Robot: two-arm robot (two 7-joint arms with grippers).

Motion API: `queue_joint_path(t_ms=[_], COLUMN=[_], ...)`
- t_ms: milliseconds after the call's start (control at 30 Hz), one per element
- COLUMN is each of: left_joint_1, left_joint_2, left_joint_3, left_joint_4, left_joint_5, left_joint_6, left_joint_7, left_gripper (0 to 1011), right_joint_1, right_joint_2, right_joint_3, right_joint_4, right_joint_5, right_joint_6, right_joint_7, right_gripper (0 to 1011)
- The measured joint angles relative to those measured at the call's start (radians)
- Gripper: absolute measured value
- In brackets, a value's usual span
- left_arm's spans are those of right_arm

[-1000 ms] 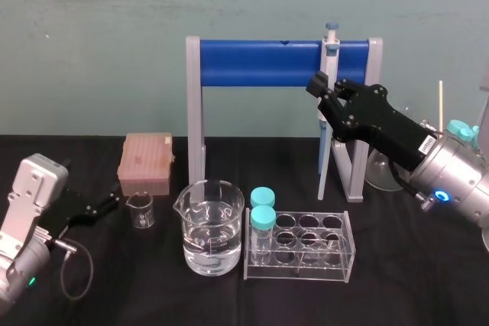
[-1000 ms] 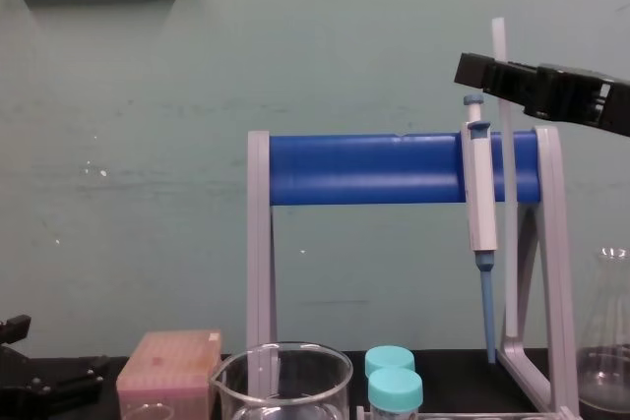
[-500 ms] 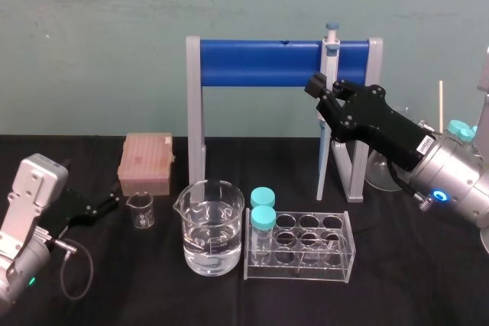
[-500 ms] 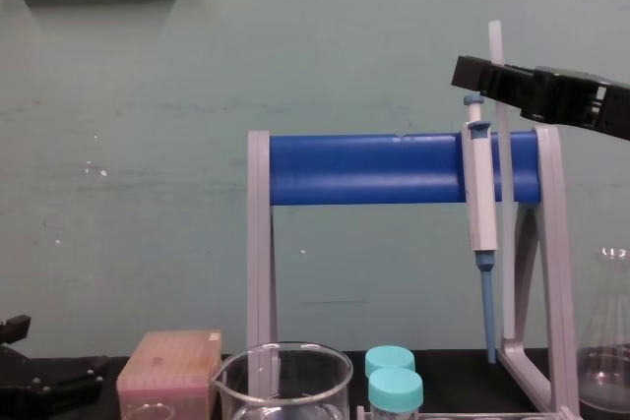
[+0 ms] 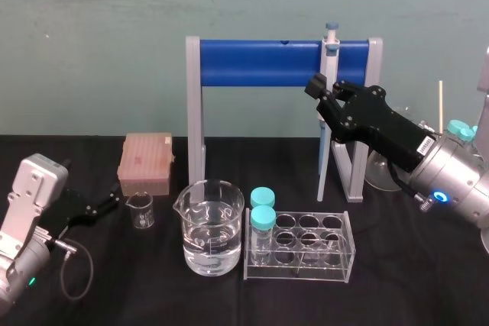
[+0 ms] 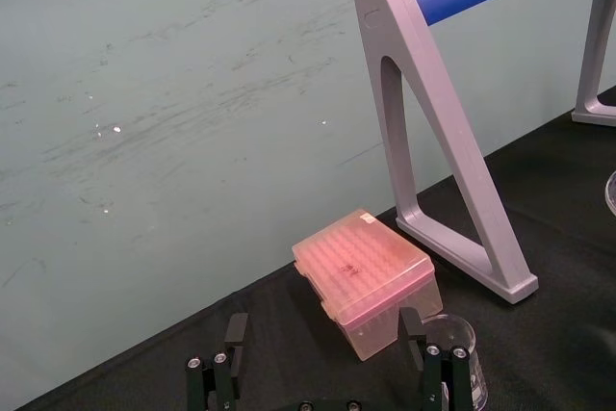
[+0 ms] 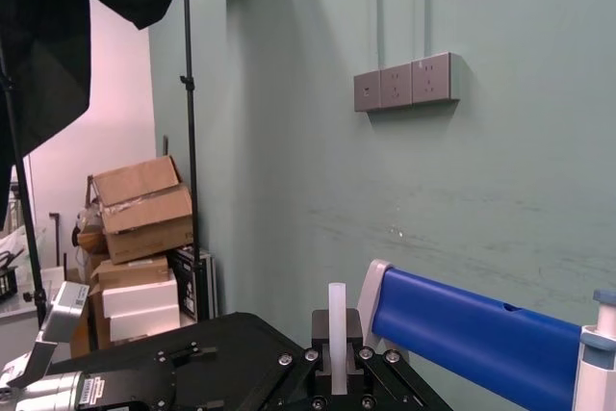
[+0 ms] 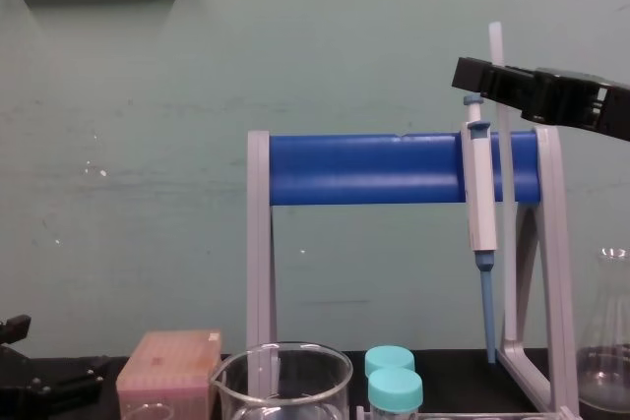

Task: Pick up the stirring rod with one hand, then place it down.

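My right gripper (image 8: pixel 484 77) is clenched on the long, thin, translucent whitish stirring rod (image 8: pixel 496 41). It grips near the rod's upper end, level with the top of the grey-legged pipette stand with a blue crossbar (image 5: pixel 260 62), toward the back right of the black-clothed table (image 5: pixel 428 280).

The rod has little room. It runs down a narrow slot, with the hanging white-and-blue pipette (image 8: pixel 480 194) just beside it on one side and the stand's right leg just beside it on the other. Open room lies above the bar, against the green wall.

The rod stands nearly upright with its long axis vertical, and a short stub pokes above my fingers. I cannot tell whether its lower end touches the table.

The rounded glass flask (image 5: pixel 380 173) by the right edge is partly hidden behind my arm.

My left gripper (image 5: pixel 107 205) sits parked low at the table's left edge, jaws apart and empty, near the pink plastic tip box (image 5: pixel 145 162).
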Motion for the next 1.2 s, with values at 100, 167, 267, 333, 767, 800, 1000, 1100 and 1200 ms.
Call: queue_joint_path(t_ms=[100,167,267,333,767,800,1000,1100,1200], left_joint_1=[0.000,0.000,0.000,0.000,0.000,0.000,0.000,0.000,0.000], left_joint_2=[0.000,0.000,0.000,0.000,0.000,0.000,0.000,0.000,0.000], left_joint_3=[0.000,0.000,0.000,0.000,0.000,0.000,0.000,0.000,0.000], left_joint_4=[0.000,0.000,0.000,0.000,0.000,0.000,0.000,0.000,0.000], left_joint_5=[0.000,0.000,0.000,0.000,0.000,0.000,0.000,0.000,0.000], left_joint_6=[0.000,0.000,0.000,0.000,0.000,0.000,0.000,0.000,0.000], left_joint_7=[0.000,0.000,0.000,0.000,0.000,0.000,0.000,0.000,0.000], left_gripper=[1000,1000,1000,1000,1000,1000,1000,1000,1000], right_joint_1=[0.000,0.000,-0.001,0.000,0.005,0.006,0.008,0.009,0.010], right_joint_2=[0.000,0.000,0.000,0.000,-0.004,-0.004,-0.005,-0.006,-0.007], right_joint_3=[0.000,0.000,0.001,0.001,-0.001,-0.001,-0.002,-0.003,-0.005], right_joint_4=[0.000,0.000,-0.001,0.000,0.007,0.007,0.011,0.014,0.015], right_joint_5=[0.000,0.000,0.000,0.000,0.001,0.001,0.002,0.002,0.002], right_joint_6=[0.000,0.000,0.000,0.000,0.000,0.000,0.000,0.000,-0.001], right_joint_7=[-0.001,-0.001,-0.001,0.000,0.000,0.000,0.002,0.003,0.003], right_gripper=[68,68,68,69,68,68,68,68,68])
